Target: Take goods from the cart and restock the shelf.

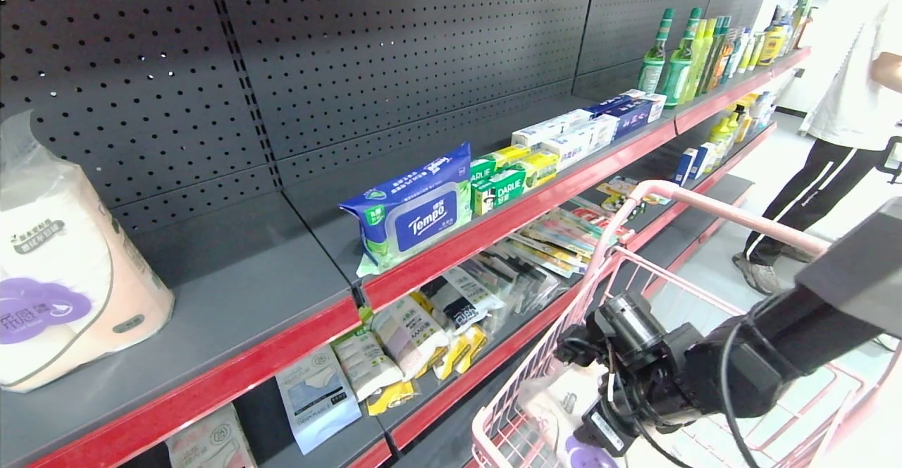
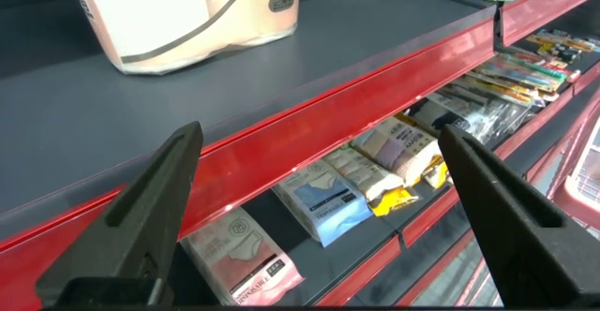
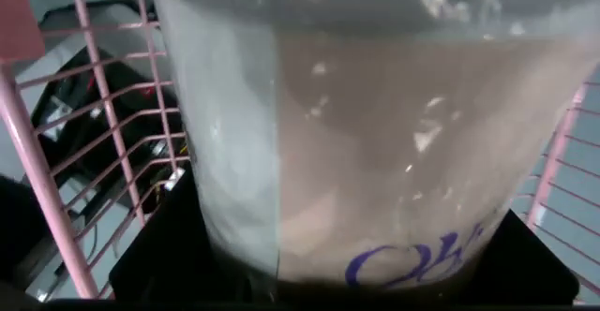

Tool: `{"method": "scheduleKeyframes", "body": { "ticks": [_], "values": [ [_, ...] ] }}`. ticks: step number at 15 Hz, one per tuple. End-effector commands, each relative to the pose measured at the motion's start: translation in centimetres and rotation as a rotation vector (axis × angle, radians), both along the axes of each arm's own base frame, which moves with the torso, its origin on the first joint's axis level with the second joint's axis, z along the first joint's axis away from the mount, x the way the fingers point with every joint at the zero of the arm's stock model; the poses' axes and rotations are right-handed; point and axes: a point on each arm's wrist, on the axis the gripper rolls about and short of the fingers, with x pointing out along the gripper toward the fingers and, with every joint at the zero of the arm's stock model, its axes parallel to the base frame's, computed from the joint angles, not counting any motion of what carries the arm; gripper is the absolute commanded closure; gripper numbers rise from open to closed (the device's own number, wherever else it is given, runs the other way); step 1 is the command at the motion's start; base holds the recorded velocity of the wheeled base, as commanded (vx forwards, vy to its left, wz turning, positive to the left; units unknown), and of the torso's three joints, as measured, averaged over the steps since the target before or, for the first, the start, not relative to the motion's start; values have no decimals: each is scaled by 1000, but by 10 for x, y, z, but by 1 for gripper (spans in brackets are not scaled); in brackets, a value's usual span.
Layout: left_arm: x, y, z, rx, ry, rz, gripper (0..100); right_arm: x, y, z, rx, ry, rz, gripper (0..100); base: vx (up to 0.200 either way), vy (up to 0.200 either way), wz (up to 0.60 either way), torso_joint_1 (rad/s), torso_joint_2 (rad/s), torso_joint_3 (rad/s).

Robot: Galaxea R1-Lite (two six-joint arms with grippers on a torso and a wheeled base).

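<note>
The right tool [image 1: 597,426] is down inside the pink cart [image 1: 705,204]. It hugs a big pack of paper rolls [image 3: 375,142] from both sides. The pack sits between its two fingers [image 3: 159,255] and touches them.

The left tool [image 2: 319,133] is spread wide with nothing in it. Just ahead of it is the grey shelf [image 2: 281,77]. Further ahead on the shelf stands another pack of rolls [image 2: 187,11].

The step in hand looks like the pick-up from the cart. Next, I think the right tool must lift its pack straight up, over the cart's wire wall. Then it must carry the pack to the bare shelf spot beside the other one. The pack is big and soft, so it may slip.
</note>
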Motion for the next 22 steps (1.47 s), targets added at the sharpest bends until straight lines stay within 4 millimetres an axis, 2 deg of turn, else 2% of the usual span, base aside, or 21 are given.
{"method": "scheduleKeyframes", "body": {
  "ticks": [1, 2, 3, 6, 7, 8, 9, 12, 17, 22],
  "values": [
    [0, 0, 0, 0, 1, 0, 0, -4, -17, 44, 19, -165, -88, 100, 0, 0, 0, 0, 0, 0],
    [0, 0, 0, 0, -1, 0, 0, -16, -26, 66, 58, -231, -142, 100, 0, 0, 0, 0, 0, 0],
    [0, 0, 0, 0, -1, 0, 0, -23, -30, 76, 81, -264, -158, 100, 0, 0, 0, 0, 0, 0],
    [0, 0, 0, 0, -1, 2, 0, -47, -49, 125, 141, -465, -240, 100, 0, 0, 0, 0, 0, 0],
    [0, 0, 0, 0, -1, 2, 0, -62, -60, 147, 182, -561, -268, 100, 0, 0, 0, 0, 0, 0],
    [0, 0, 0, 0, -1, 2, 0, -65, -62, 151, 190, -580, -272, 100, 0, 0, 0, 0, 0, 0],
    [0, 0, 0, 0, -1, 2, 0, -90, -76, 177, 211, -725, -329, 100, 0, 0, 0, 0, 0, 0],
    [0, 0, 0, 0, -1, 2, 0, -127, -99, 204, 155, -915, -459, 100, 0, 0, 0, 0, 0, 0],
    [0, 0, 0, -2, -1, 2, 0, -163, -126, 223, 27, -1059, -480, 100, 0, 0, 0, 0, 0, 0],
    [0, 0, 0, 0, -1, 2, 0, -178, -130, 222, 73, -1093, -458, 100, 0, 0, 0, 0, 0, 0]
  ]
}}
